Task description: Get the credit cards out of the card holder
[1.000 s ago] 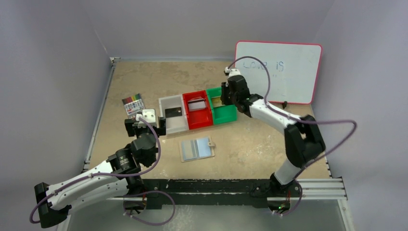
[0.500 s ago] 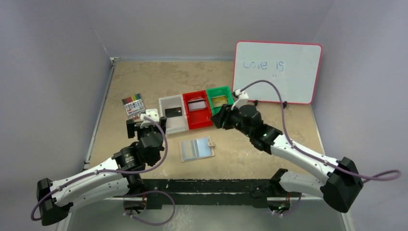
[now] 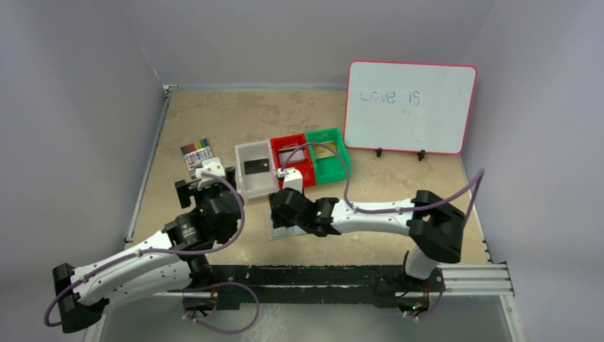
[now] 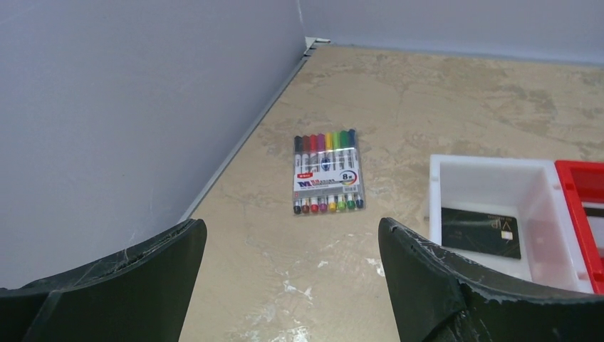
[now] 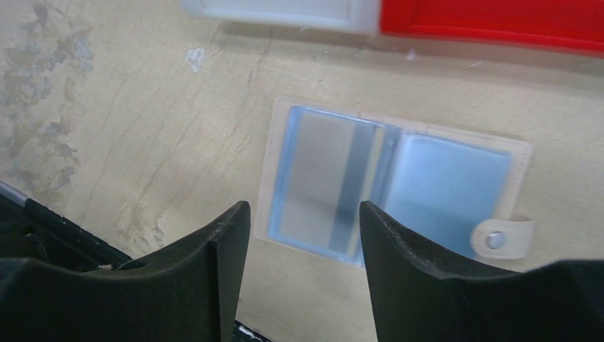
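The right fingers (image 5: 214, 278), partly open and empty, hang just above the open holder (image 5: 395, 182), its length running across their gap.

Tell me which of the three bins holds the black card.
The white bin, at the left end of the row, nearest the marker pack; the black card lies on its floor. The red bin and green bin sit to its right.

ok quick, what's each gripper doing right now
left gripper: open, holding nothing
right gripper: open, holding nothing, above the open card holder
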Robot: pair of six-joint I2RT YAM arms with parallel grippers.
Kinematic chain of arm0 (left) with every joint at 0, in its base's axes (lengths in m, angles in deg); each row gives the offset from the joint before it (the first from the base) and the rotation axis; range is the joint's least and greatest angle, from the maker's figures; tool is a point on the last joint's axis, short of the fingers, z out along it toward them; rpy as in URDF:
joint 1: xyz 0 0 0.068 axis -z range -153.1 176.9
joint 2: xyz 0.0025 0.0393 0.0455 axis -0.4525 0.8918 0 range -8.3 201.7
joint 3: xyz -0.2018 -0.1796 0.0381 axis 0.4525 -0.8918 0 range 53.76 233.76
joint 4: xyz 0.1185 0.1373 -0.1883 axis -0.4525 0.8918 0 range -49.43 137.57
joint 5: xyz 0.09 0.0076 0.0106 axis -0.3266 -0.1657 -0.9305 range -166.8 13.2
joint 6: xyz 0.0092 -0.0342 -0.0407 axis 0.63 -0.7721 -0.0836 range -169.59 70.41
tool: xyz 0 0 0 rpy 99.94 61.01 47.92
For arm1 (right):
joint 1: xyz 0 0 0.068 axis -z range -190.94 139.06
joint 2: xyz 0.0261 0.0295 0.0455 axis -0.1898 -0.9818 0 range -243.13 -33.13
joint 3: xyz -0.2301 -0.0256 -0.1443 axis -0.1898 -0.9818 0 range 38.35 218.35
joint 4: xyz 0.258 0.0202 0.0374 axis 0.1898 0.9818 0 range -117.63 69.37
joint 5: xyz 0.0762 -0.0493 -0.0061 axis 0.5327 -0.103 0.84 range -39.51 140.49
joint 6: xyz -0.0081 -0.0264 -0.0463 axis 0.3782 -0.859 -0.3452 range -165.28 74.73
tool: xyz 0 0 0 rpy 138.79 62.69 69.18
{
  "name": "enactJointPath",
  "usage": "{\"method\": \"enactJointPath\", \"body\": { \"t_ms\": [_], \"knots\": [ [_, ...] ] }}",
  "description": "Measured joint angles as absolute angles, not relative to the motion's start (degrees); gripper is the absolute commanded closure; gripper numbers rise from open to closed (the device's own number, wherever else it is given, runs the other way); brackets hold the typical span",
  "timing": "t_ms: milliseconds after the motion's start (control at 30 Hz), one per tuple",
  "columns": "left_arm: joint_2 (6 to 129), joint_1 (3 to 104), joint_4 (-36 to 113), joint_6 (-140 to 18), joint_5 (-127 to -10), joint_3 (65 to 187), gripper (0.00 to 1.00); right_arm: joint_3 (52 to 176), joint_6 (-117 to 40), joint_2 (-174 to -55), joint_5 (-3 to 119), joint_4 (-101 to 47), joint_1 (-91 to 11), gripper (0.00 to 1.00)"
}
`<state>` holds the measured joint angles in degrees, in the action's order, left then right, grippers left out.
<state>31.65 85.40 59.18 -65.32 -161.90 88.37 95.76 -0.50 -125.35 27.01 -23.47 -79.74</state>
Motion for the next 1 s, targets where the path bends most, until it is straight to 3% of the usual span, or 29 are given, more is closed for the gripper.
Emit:
{"method": "enactJointPath", "body": {
  "t_ms": [600,1000],
  "knots": [
    [26.01,85.4,69.8,-77.16,-165.53,91.56,0.09,103.95,2.65,-139.56,22.77,-16.28,-83.19,0.4],
    [27.47,85.36,71.6,-78.56,-165.53,91.82,0.09,107.41,3.37,-141.74,19.68,-12.89,-83.21,0.65]
  ]
}}
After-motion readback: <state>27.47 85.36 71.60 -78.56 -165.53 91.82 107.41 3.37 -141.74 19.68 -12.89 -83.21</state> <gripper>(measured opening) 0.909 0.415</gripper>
